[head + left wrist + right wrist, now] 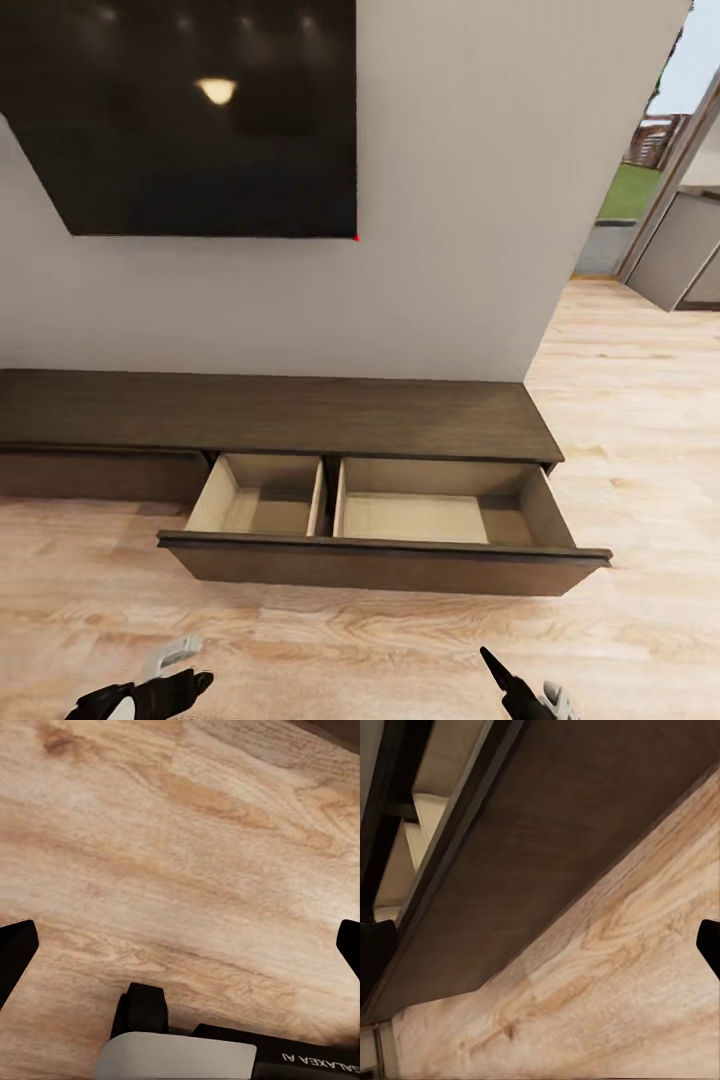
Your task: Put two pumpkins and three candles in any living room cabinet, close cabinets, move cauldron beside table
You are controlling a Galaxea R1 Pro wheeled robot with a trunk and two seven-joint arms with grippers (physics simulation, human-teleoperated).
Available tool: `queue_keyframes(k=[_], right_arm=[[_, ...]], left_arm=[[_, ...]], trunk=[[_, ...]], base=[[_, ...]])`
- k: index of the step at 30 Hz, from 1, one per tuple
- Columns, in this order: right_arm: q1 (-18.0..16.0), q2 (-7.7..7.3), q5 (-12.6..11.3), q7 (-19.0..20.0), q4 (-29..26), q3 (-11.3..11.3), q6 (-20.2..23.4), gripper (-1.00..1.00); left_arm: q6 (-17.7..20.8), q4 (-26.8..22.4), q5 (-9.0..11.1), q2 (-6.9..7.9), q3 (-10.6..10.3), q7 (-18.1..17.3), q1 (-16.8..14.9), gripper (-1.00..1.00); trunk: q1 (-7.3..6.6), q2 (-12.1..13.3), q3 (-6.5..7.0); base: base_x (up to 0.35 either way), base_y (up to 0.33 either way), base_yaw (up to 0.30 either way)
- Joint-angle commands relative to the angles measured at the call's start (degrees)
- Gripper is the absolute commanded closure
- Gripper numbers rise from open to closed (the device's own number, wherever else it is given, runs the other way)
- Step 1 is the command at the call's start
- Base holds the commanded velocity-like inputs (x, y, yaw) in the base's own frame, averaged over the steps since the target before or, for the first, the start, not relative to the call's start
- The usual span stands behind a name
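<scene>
Left gripper: low at the near edge of the head view, above bare wood floor. In its wrist view the two dark fingertips sit at opposite edges with plank between them, so the fingers are spread and hold nothing.

Screen: a large dark panel on the pale wall, above the left half of the cabinet.

Cabinet: long, low, dark brown, against the wall. Its left drawer front looks shut.

Open drawer: pulled well out over the floor, with two pale beige compartments split by a divider. What shows of both is bare; the near strip is hidden behind the front.

Right gripper: low at the near edge, just in front of the drawer front. Its wrist view looks along that dark front and the floor, with dark fingertips at opposite edges, so the fingers are apart and empty.

Doorway: at the far right, with grass and another room beyond.

Step in hand: judging by the open, apparently bare drawer and two empty grippers, the cabinet is ready for loading but nothing is stored.

Next move: probably turn from the cabinet, find a pumpkin or candle, and bring it to a compartment. The drawer needs pushing shut at the end.
</scene>
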Motion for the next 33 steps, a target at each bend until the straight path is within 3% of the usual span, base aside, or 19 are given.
queue_keyframes(k=[1, 10, 17, 27, 33], right_arm=[[0.00, -0.02, -0.27, 0.02, -0.03, 0.50, -0.40, -1.00], [0.01, 0.00, -0.27, -0.06, 0.00, 0.56, -0.47, -1.00], [0.06, 0.06, -0.21, -4.07, -0.10, 0.65, -0.53, -1.00], [0.06, 0.15, -0.15, -5.61, -0.04, 0.73, -1.60, -1.00], [0.06, 0.15, 2.07, -7.93, -0.08, 0.66, -1.65, -1.00]], left_arm=[[0.14, -0.04, 0.27, -0.04, -0.21, 1.01, -0.05, -1.00], [0.14, -0.03, 0.17, -0.14, -0.12, 2.39, -0.06, -1.00], [0.14, -0.03, 0.22, -0.08, -0.08, 2.42, -0.06, -1.00], [0.14, -0.03, 0.25, -0.12, -0.09, 2.42, -0.05, -1.00], [-0.08, -0.03, 0.27, -0.16, -0.06, 2.48, -0.06, -1.00]], trunk=[[-0.23, 0.39, 0.14], [-2.21, 4.00, 1.76], [-3.74, 6.81, 3.01], [-5.94, 10.82, 4.81], [-7.26, 13.23, 5.89]], base=[[0.000, 0.000, 0.289], [0.000, 0.000, 0.290], [-0.005, 0.000, 0.291], [-0.046, 0.000, 0.291], [-0.002, 0.000, 0.291]])
